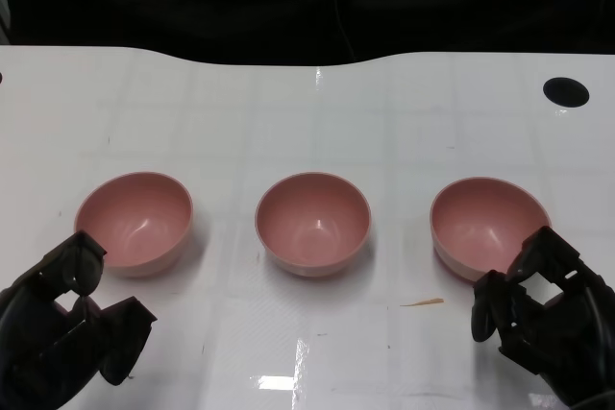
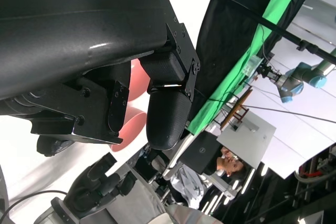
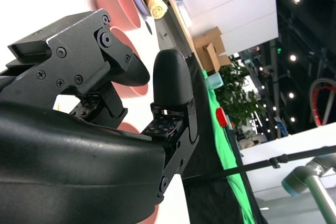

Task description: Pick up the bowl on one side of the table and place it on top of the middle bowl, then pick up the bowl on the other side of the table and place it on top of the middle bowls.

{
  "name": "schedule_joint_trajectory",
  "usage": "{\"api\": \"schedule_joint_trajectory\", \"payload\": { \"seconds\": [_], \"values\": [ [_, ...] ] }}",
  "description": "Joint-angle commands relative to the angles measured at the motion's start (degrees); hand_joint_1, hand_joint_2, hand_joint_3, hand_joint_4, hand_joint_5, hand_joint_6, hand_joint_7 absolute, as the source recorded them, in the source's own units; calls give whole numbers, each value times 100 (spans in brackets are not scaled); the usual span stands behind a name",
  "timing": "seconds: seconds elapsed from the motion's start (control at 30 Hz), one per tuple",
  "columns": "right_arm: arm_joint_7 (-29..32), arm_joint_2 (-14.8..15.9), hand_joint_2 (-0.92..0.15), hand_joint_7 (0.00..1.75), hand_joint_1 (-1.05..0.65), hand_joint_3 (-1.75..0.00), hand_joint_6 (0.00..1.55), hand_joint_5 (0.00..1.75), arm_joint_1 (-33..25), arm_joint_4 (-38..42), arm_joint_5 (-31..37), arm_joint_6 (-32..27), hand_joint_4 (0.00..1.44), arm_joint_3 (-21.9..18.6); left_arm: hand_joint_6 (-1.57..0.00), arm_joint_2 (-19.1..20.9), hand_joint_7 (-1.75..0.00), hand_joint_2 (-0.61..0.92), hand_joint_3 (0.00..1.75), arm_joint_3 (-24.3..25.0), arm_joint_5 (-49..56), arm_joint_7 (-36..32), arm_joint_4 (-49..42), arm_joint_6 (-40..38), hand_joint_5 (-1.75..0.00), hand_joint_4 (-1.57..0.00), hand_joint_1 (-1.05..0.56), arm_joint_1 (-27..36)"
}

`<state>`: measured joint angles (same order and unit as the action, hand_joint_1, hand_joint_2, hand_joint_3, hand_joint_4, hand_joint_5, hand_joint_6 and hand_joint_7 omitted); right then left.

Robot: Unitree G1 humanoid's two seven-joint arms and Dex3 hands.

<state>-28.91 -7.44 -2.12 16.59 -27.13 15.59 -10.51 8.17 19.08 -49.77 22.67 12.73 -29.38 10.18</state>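
Observation:
Three pink bowls stand in a row on the white table [image 1: 307, 112]: the left bowl [image 1: 135, 221], the middle bowl [image 1: 312, 223] and the right bowl [image 1: 485, 223]. All are upright and empty. My left hand [image 1: 67, 333] is at the near left, just before the left bowl's near rim, fingers apart and holding nothing. My right hand [image 1: 543, 314] is at the near right; its fingers [image 1: 550, 249] overlap the right bowl's near right rim, with nothing gripped. In the left wrist view the bowls [image 2: 137, 80] show partly behind the fingers [image 2: 168, 114].
A black round hole [image 1: 565, 91] lies in the table at the far right. A small brownish streak [image 1: 423, 303] marks the surface before the right bowl. The table's far edge curves against a dark background. A person [image 2: 228, 161] sits far off in the room in the left wrist view.

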Motion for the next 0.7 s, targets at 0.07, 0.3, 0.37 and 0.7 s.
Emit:
{"api": "schedule_joint_trajectory", "payload": {
  "seconds": [0.07,0.3,0.37,0.7],
  "values": [
    [-79,-11,-55,156,-4,-117,76,175,-6,106,-138,214,94,-145,-92,44,-175,92,166,52,13,-202,100,-46,-175,-137,9,14],
    [-49,14,-56,156,-7,-119,77,175,10,145,-150,252,97,-198,-90,105,-175,92,165,54,-17,-123,20,-54,-175,-137,9,-27],
    [-19,12,-56,156,-5,-118,77,175,15,147,-135,267,97,-207,-90,109,-175,92,166,62,-34,-99,-13,-55,-175,-138,9,-43],
    [-31,12,-53,164,-3,-124,72,175,17,146,-104,253,97,-170,-84,126,-175,92,164,83,-5,-156,-55,-76,-175,-134,11,-82]
  ]
}}
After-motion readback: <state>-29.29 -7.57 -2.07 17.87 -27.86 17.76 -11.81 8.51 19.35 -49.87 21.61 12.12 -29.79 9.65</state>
